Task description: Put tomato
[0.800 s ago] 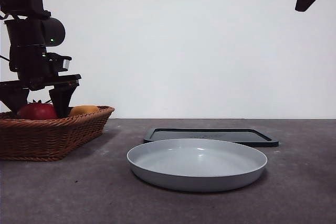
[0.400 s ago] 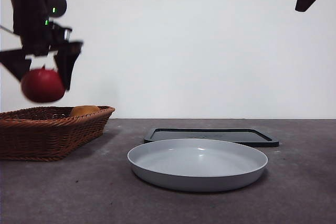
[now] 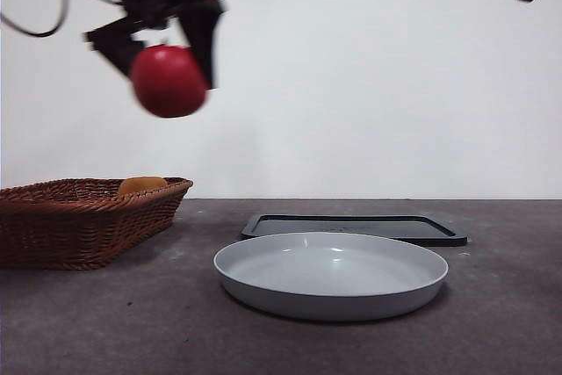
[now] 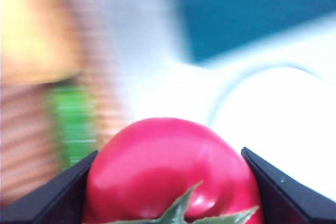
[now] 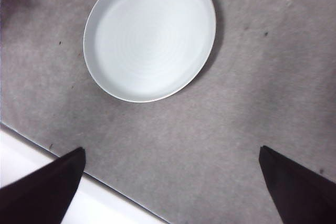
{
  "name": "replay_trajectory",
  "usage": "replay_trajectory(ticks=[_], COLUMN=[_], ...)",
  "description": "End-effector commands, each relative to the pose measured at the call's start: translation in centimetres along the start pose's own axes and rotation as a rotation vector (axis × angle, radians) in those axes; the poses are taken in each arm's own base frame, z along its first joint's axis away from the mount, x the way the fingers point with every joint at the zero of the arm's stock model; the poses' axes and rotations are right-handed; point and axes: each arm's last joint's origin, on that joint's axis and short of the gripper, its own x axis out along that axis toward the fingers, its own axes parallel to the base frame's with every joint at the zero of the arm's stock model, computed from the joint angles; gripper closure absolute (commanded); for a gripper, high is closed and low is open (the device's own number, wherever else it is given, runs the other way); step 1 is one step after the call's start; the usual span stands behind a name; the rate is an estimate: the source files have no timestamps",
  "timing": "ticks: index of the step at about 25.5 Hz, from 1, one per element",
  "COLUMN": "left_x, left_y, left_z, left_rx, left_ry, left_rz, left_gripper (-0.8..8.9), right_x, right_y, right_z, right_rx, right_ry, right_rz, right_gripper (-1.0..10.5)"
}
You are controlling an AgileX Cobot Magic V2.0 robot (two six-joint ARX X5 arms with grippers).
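Left hand [image 3: 167,37] clamped on glossy red round tomato [image 3: 169,81], high above table; shallow grey round plate [image 3: 330,273] lies below, off toward the waiting, spread right hand [image 5: 170,182].

red tomato [image 3: 169,81] (green stem), grey plate [image 3: 263,290]

the left gripper [image 3: 167,59], clamped on the tomato [image 3: 169,81], hangs high above the table [image 3: 132,322] with open air on every side. below and behind it sits the wicker basket [image 3: 79,221] with an orange fruit [image 3: 140,184] inside. ahead and below lies the grey plate [image 3: 329,274], its bowl bare, with the black tray [image 3: 351,227] just beyond. the right gripper [image 5: 168,192] waits well off, jaws spread.
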Motion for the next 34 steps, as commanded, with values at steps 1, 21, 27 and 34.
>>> replay_trajectory(ticks=[1, 21, 27, 34], left_x=[0.7, 14.5, 18.2, 18.6], left_y=[-3.1, -15.6, -15.3, -15.1], left_z=[0.1, -2.6, -2.8, -3.0], left_rx=[0.067, 0.354, 0.346, 0.341], left_ry=[0.012, 0.265, 0.310, 0.334], left_rz=[-0.029, -0.006, 0.006, 0.013], left_gripper=[5.34, 5.39, 5.39, 4.84], right_x=[-0.9, -3.1, -3.1, -3.1], right_y=[0.2, 0.2, 0.2, 0.2], right_z=[-0.1, -1.7, -1.7, -1.7], right_rx=[-0.005, 0.023, 0.023, 0.021], right_ry=[-0.030, -0.114, -0.113, -0.114], right_rz=[-0.017, -0.018, -0.018, -0.022], right_gripper=[3.4, 3.4, 3.4, 3.4])
